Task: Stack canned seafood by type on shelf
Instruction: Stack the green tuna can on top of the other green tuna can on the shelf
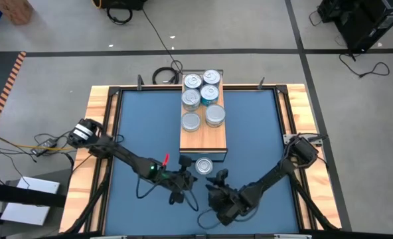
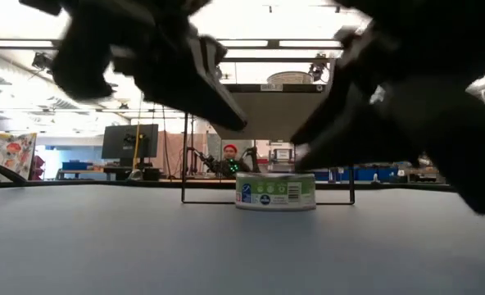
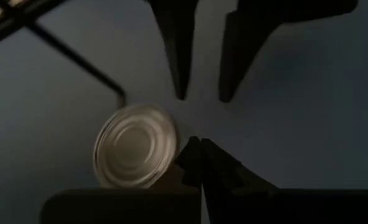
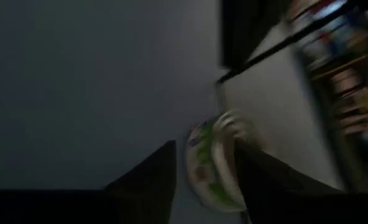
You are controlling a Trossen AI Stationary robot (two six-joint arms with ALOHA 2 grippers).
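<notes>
Just beyond both jaws: tin [image 1: 204, 165].

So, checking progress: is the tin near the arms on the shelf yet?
No. The tin stands upright on the blue mat, just off the shelf.

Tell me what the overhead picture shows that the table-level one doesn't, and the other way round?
Only the overhead view shows the wooden shelf's top with six tins on it, and both arms whole. Only the table-level view shows the loose tin's green label, a person in the room behind, and a monitor. Both show that one tin on the blue mat, with the left pincer and right pincer close on either side.
</notes>
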